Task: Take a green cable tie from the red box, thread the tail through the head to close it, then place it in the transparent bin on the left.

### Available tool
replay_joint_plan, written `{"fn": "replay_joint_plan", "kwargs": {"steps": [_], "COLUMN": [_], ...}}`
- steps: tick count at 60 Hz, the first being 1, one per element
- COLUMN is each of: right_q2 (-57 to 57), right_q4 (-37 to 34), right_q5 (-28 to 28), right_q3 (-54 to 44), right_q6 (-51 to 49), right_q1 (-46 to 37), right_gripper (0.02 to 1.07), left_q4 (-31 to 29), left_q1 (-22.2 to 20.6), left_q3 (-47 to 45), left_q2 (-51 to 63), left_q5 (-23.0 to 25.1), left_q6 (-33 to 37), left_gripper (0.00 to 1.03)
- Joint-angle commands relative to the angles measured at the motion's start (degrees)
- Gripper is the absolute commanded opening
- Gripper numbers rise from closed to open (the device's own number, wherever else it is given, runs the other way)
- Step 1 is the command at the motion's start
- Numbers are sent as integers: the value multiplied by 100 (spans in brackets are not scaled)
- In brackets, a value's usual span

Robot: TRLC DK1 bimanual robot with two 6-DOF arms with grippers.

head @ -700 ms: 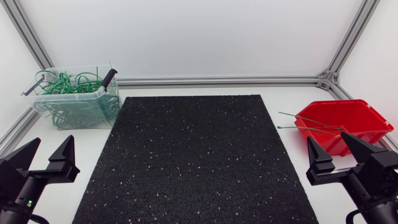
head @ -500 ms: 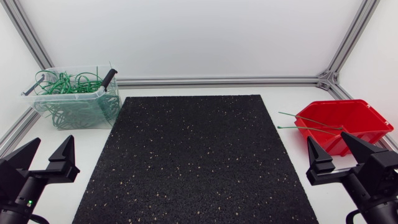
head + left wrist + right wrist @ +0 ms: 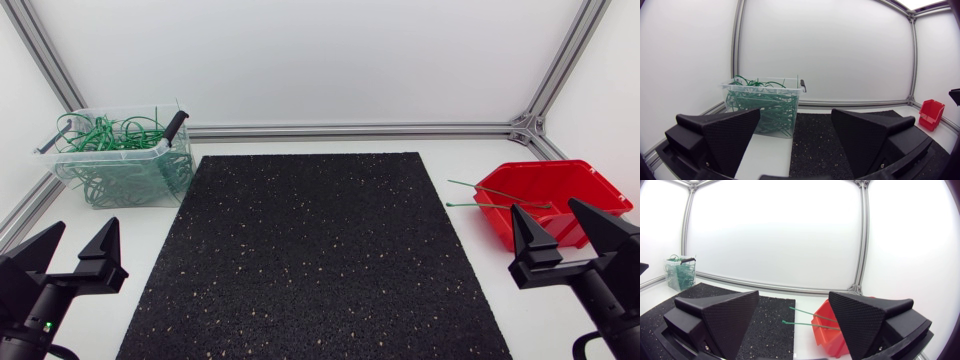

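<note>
At the table's right edge, the red box point(image 3: 585, 185) holds two green cable ties point(image 3: 470, 204), tails jutting over its rim toward the black mat point(image 3: 310, 250). Right gripper point(image 3: 548, 207) beside the box, fingers spread, empty. Left gripper point(image 3: 83, 224) likewise, near the transparent bin point(image 3: 100, 153).

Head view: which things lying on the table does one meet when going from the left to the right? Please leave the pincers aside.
bin → mat → red box
</note>
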Motion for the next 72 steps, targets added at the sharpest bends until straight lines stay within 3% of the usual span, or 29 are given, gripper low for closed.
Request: {"fn": "replay_joint_plan", "kwargs": {"steps": [1,30,48,59,72], "right_q2": [30,1858,3519,4512,5919], "right_q4": [-97,-651,-1451,-2013,-2998], "right_q5": [63,186,292,-139,-1554], "right_q3": [389,2666,4362,5118,5856], "right_q6": [82,82,126,-181,-753], "right_q1": [18,-87,-228,-536,-1292], "right_gripper": [103,103,103,102,102], "left_q4": [-62,-62,-62,-53,-62], "left_q1": [-5,-14,-5,4,-14], "left_q3": [-244,-244,-244,-244,-244], "left_q2": [-41,-41,-41,-41,-41], "left_q5": [-3,-3,-3,-3,-3], "left_q6": [-42,-42,-42,-42,-42], "left_gripper": [99,99,99,99,99]}}
